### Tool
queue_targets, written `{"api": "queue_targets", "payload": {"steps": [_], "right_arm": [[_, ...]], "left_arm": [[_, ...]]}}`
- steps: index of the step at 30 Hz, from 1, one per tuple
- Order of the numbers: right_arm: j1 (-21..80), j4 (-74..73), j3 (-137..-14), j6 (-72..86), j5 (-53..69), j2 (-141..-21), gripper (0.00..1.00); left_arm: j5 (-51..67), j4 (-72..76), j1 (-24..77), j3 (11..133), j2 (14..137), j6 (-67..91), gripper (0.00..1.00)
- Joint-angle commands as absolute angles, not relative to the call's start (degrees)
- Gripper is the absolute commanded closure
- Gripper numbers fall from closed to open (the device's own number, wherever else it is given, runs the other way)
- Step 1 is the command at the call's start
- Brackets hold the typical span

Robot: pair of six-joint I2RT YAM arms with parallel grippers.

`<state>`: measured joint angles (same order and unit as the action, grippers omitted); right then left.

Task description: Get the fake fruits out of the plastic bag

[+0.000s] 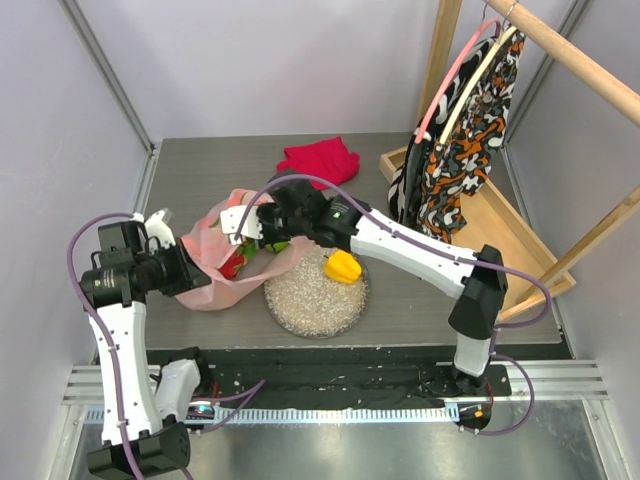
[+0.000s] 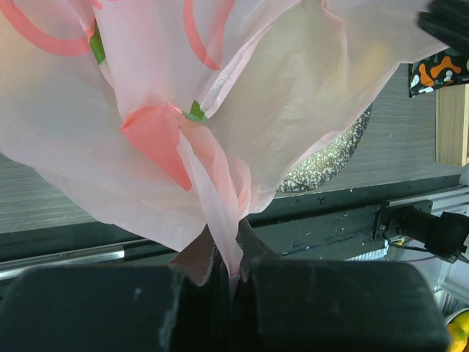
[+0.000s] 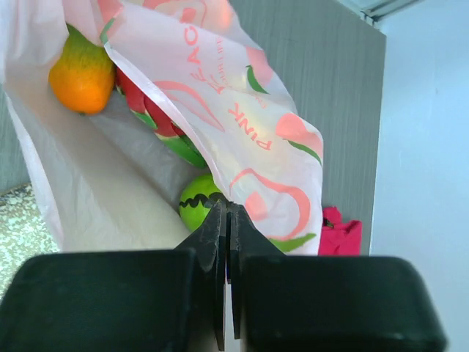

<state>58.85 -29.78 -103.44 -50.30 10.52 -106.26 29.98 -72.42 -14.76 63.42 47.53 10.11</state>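
Observation:
The pale pink plastic bag (image 1: 213,291) lies left of the plate with its mouth toward the right arm. My left gripper (image 1: 189,276) is shut on the bag's near-left edge, and the film (image 2: 220,213) is pinched between its fingers. My right gripper (image 1: 245,236) is at the bag's mouth, jaws shut, their tips on the upper rim of the bag (image 3: 249,110). Inside lie an orange-green mango (image 3: 80,77), a red dragon fruit (image 3: 150,110) and a green fruit with a black wavy line (image 3: 196,207). A yellow fake fruit (image 1: 342,267) rests on the plate.
The round glittery plate (image 1: 300,300) sits just right of the bag. A folded red cloth (image 1: 318,160) lies at the back. A wooden rack with a patterned garment (image 1: 465,140) stands at the right.

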Motion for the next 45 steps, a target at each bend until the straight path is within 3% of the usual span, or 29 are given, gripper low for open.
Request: {"api": "queue_targets", "payload": {"steps": [1, 2, 5, 6, 12, 13, 20, 29, 42, 45], "right_arm": [[58.89, -29.97, -100.38, -45.62, 7.04, -104.50, 0.99], [58.89, -29.10, -98.89, -45.18, 6.07, -104.76, 0.98], [58.89, -27.07, -100.18, -42.02, 2.21, -108.52, 0.81], [58.71, -27.16, -101.24, -40.71, 1.59, -110.20, 0.67], [57.57, -29.00, -110.38, -33.94, 0.26, -119.96, 0.47], [56.96, -29.18, -111.61, -33.14, 0.26, -120.75, 0.40], [52.30, -26.98, -114.51, -30.14, -2.28, -126.11, 0.18], [51.15, -43.42, -134.64, -27.25, -1.76, -141.32, 0.16], [51.68, -45.70, -124.54, -25.22, 0.28, -137.98, 0.20], [51.68, -46.93, -124.72, -26.27, -3.77, -138.69, 0.28]], "left_arm": [[30.59, -70.05, -13.89, 64.94, 49.04, 10.02, 1.00], [30.85, -70.48, -13.45, 66.34, 49.30, 9.93, 1.00], [36.27, -71.37, -12.92, 68.02, 50.10, 10.19, 0.97], [38.21, -71.28, -12.92, 68.03, 50.45, 10.46, 0.96], [49.29, -72.94, -12.92, 67.40, 50.71, 6.69, 0.96], [49.83, -73.82, -13.09, 67.85, 50.45, 6.07, 0.96], [52.38, -78.39, -13.10, 67.06, 48.26, 2.02, 0.96], [51.41, -79.90, -13.01, 65.66, 45.44, 0.96, 0.96], [49.66, -75.15, -13.18, 63.10, 45.70, 2.46, 0.96], [49.48, -73.92, -13.10, 63.54, 46.49, 2.46, 0.96]]}}
